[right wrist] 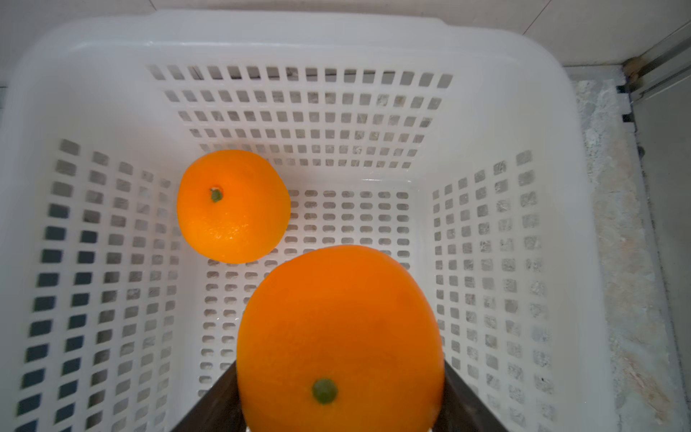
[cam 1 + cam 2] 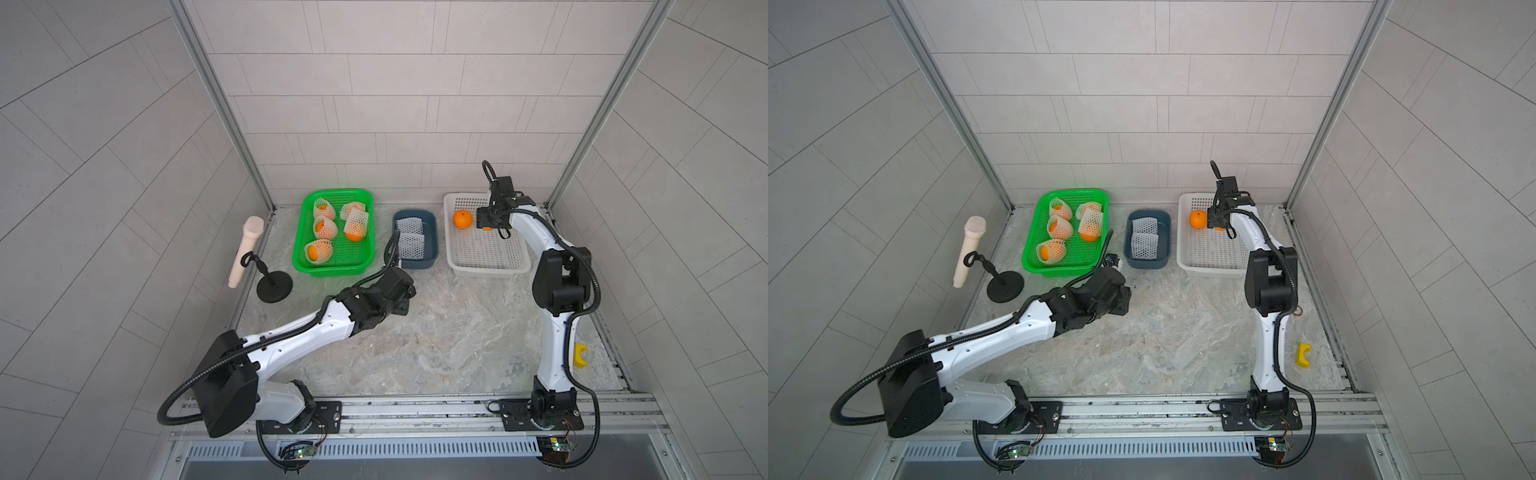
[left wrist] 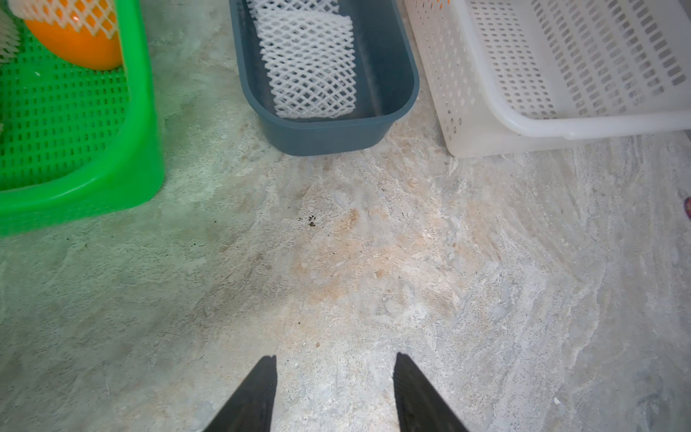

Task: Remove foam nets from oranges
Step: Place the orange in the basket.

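Hovering over the white basket (image 1: 299, 41), the right pincer (image 1: 340, 364) pinches a bare orange (image 1: 338, 318) between its two fingers, stem dot turned toward the wrist camera. A second bare orange (image 1: 232, 205) rests on the basket floor near the far wall, apart from the held one.

The step in hand looks like setting this fruit down. To do it well, the arm should lower until the orange nearly meets the basket floor. It should then spread the fingers slowly, so the fruit neither drops nor rolls into its neighbour. A spot clear of the resting fruit suits best.

The left pincer (image 3: 336, 356) is spread and empty above the bare desk (image 3: 374, 262), just short of the blue tub (image 3: 329, 138) where two flattened foam nets (image 3: 310, 71) lie. Five oranges in nets (image 2: 324, 227) sit in the green basket (image 2: 300, 245), so most of the job seems left.
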Available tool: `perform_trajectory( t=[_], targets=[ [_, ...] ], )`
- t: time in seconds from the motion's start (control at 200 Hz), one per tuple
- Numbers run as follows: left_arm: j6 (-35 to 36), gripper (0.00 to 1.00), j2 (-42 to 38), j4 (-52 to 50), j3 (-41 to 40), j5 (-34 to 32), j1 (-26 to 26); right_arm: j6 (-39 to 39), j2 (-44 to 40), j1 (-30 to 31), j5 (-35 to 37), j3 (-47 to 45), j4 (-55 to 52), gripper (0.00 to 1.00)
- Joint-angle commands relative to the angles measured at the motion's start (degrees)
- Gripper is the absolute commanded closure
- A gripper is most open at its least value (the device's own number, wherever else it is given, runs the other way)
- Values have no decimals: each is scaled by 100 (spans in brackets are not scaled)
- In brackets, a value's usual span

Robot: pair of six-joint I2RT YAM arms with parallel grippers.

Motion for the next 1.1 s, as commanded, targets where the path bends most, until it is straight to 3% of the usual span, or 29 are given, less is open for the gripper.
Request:
perform_trajectory(
  t=[0.0,0.36,1.096],
  targets=[
    [-289,46,-147,-9,-105,-103,-35,16,384,-72,49,649,-442,31],
    [-327,46,-602,-515,-142,-200,-54,-2,1495,-185,-240,2105,-790,30],
    [-355,46,-367,-535,52,-127,-80,73,2109,-295,-477,2526,-453,28]
  ],
)
